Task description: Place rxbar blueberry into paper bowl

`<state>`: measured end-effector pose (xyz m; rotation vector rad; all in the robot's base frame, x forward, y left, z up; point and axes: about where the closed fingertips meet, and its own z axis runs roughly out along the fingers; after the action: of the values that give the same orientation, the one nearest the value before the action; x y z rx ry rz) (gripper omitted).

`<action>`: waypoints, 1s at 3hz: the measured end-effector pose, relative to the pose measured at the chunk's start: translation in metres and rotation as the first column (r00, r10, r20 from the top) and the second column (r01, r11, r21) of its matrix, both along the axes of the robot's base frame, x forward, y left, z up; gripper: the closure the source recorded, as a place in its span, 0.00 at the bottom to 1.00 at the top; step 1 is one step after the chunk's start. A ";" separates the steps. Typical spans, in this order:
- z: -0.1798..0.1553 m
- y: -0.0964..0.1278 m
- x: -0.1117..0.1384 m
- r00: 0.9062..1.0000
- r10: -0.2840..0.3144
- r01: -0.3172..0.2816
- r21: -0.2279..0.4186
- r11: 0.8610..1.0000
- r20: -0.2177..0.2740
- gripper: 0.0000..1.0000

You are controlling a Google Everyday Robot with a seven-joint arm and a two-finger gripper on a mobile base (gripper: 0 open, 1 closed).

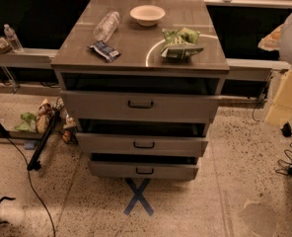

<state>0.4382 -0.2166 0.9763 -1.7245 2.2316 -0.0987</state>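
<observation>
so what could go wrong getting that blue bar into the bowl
The flat dark blue rxbar blueberry lies near the front-left edge of the grey cabinet top; a poor grasp could nudge it off. The clear plastic bottle lies on its side just behind it and might roll if bumped. The open claw is at the view's right edge, so its reach may cross the crumpled green chip bag.

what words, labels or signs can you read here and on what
Snack bar wrapper: pale lettering, too blurred to read.
Chip bag: print too blurred.
Lying bottle label: unreadable.
Bowl: no text.
Blue tape on the floor: "X".
Gripper, at right edge: no text.
</observation>
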 end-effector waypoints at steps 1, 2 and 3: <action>0.000 0.000 0.000 1.000 0.000 0.000 0.000 1.000 0.000 0.00; 0.001 0.011 0.007 1.000 0.009 -0.009 0.069 0.998 0.007 0.00; 0.006 0.054 0.040 1.000 -0.001 -0.007 0.299 0.954 0.027 0.00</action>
<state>0.4780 -0.1623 0.9825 -1.5523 2.0972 0.2058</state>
